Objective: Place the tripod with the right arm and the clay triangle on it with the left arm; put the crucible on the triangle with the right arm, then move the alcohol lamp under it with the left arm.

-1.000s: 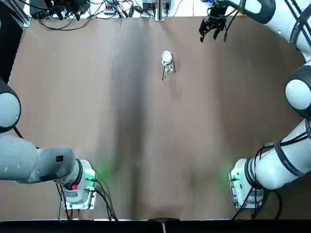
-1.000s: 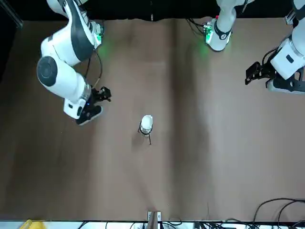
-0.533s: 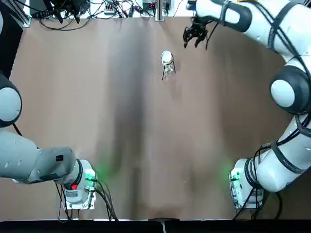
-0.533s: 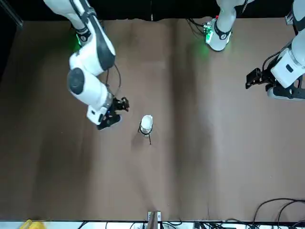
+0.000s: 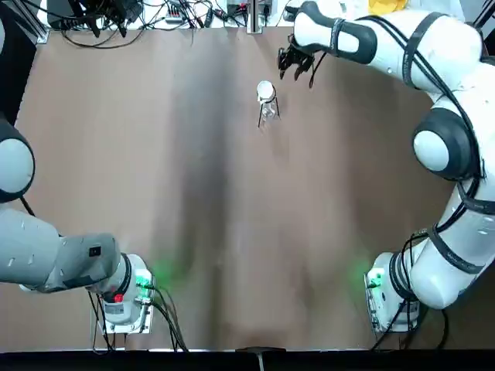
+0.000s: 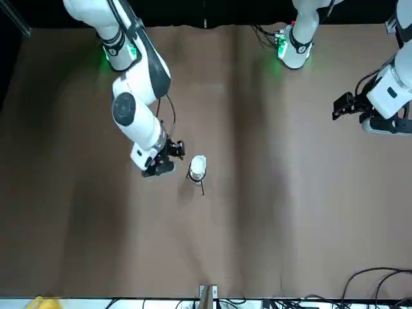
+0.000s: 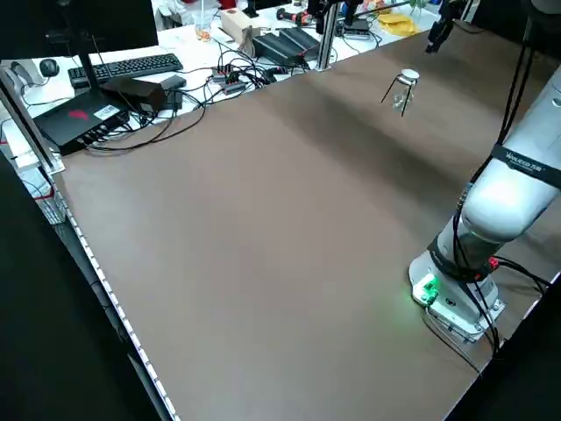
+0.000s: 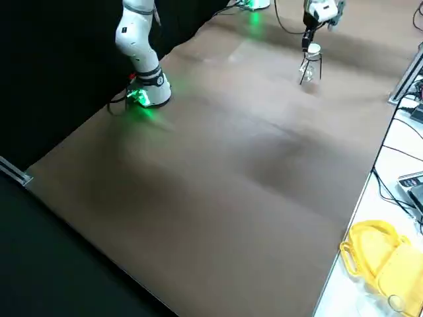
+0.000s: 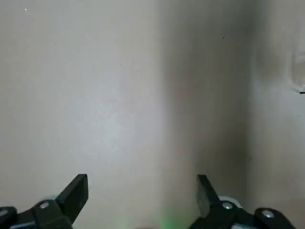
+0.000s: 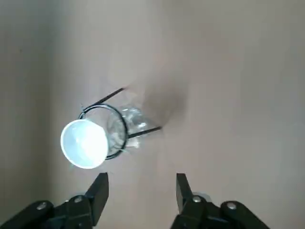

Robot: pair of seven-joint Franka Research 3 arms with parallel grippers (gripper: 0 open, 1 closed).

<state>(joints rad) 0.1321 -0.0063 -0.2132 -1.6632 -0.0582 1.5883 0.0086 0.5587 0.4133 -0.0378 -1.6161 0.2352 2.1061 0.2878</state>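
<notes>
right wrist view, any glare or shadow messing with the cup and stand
Right wrist view: bright glare inside the white cup, glints on the clear lamp, a soft shadow on the table beside the wire stand; top view: broad dark streak down the table, green glow near each arm's base; left side view: the cup and stand are small but readable.

Brown tabletop beneath wire tripod and clear alcohol lamp.
</notes>
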